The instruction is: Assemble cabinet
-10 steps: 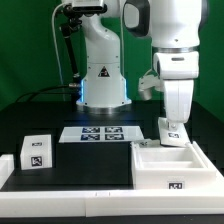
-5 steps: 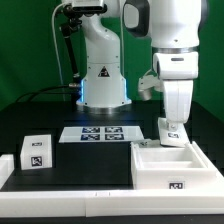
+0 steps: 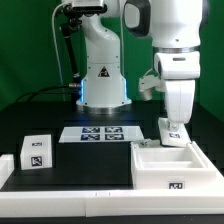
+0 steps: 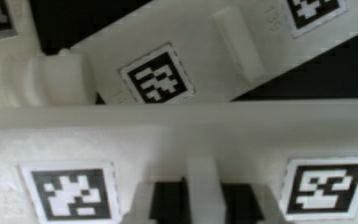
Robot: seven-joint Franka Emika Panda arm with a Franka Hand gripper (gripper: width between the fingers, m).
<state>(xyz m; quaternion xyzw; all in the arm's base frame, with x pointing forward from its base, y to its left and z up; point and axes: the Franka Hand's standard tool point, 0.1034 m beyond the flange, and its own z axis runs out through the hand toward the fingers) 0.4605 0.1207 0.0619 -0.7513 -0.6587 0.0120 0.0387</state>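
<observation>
The cabinet body (image 3: pixel 150 170), an open white box with a tag on its front, lies at the front of the exterior view's right. Just behind it a white tagged cabinet panel (image 3: pixel 171 133) lies nearly flat. My gripper (image 3: pixel 172 122) holds the panel by its middle ridge. In the wrist view my gripper (image 4: pixel 197 196) has its two dark fingers (image 4: pixel 158 200) pressed against a narrow white ridge of the panel (image 4: pixel 69 150), between two tags. Past it lies another white tagged part (image 4: pixel 158 78); which cabinet piece it is I cannot tell.
A small white tagged cube (image 3: pixel 37 152) stands at the exterior view's left. The marker board (image 3: pixel 100 133) lies flat in the middle. A low white rail (image 3: pixel 60 188) runs along the front edge. The robot base (image 3: pixel 103 85) stands behind.
</observation>
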